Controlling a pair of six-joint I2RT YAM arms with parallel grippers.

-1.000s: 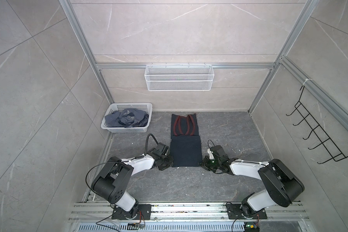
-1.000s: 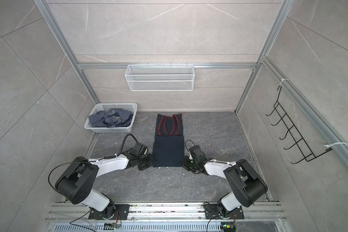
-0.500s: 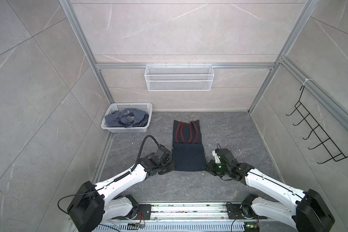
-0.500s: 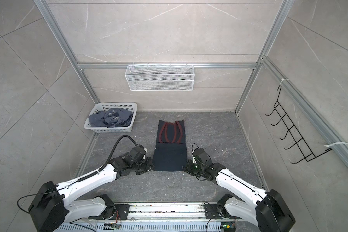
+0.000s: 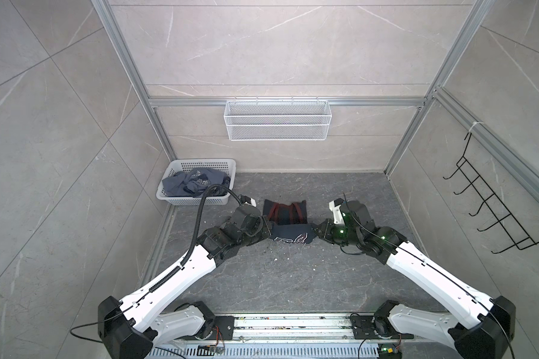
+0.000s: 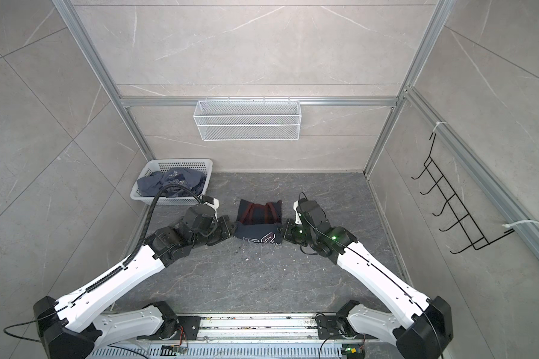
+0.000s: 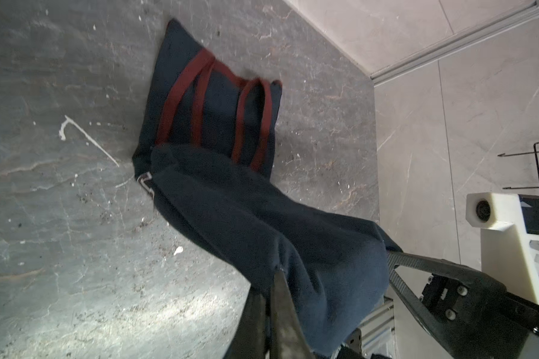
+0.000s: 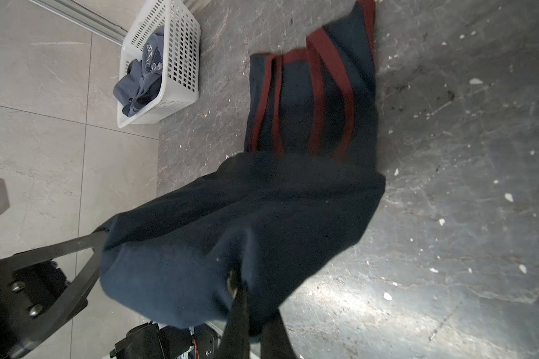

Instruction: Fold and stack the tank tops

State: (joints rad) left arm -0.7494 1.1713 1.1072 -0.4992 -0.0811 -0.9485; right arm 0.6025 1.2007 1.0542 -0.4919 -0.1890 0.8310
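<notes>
Basket (image 5: 181, 200) lies left of the tank top (image 5: 288, 237).

The floor (image 5: 277, 279) is being viewed from high overhead in both top views, facing the back wall (image 5: 277, 46); the navy tank top (image 7: 218, 202) is being shot close by both wrist cameras, from opposite ends.

Navy tank top (image 7: 231, 211) hem between tight left jaws

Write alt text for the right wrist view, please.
The right gripper and left gripper each pinch a corner of the navy tank top, holding it raised while its red-trimmed strap end lies on the grey floor. A white basket beyond holds a blue-grey top.
</notes>
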